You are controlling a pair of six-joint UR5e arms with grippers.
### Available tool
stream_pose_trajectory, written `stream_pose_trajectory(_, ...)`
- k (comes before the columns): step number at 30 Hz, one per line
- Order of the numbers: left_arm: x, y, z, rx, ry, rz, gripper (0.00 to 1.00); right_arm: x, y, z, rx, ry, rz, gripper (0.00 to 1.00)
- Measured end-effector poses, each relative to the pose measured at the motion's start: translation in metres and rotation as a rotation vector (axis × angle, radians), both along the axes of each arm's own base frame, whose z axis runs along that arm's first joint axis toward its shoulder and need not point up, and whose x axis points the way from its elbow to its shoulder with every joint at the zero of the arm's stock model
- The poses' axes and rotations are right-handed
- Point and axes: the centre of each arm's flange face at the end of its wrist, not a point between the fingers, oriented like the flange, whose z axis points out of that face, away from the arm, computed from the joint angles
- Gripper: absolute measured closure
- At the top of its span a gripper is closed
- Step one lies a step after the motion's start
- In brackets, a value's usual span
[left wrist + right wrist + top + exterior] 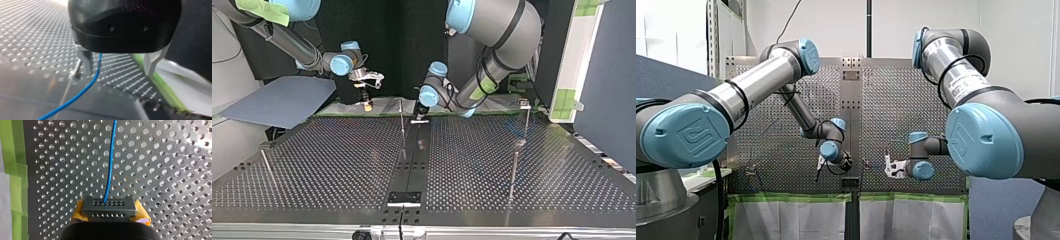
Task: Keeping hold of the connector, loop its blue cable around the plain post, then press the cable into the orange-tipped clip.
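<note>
My right gripper clamped on the dark grey perforated connector block
Its thin blue cable runs ahead over the perforated metal table; my left gripper has its fingers apart around it

Two arms are reaching over one table, carrying my left gripper and my right gripper, two altogether. One connector is trailing one blue cable. Four thin posts are standing.
</note>
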Motion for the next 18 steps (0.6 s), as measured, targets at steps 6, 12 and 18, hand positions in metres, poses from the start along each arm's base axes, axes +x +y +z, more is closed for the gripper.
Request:
stream_pose_trajectory(6,-0.016,-0.01,-0.001,0.067,0.026,-0.043,0.0,0.0,0.0,0.0,0.005,0.007,0.001,1.0)
stream_pose_trajectory(12,-0.032,-0.015,0.005,0.107,0.043,-0.101,0.0,-0.001,0.002,-0.001,0.014,0.017,0.002,1.0)
stream_pose_trajectory(18,-0.035,-0.008,0.022,0.062,0.02,-0.089,0.0,0.0,0.002,-0.001,0.014,0.018,0.004,1.0)
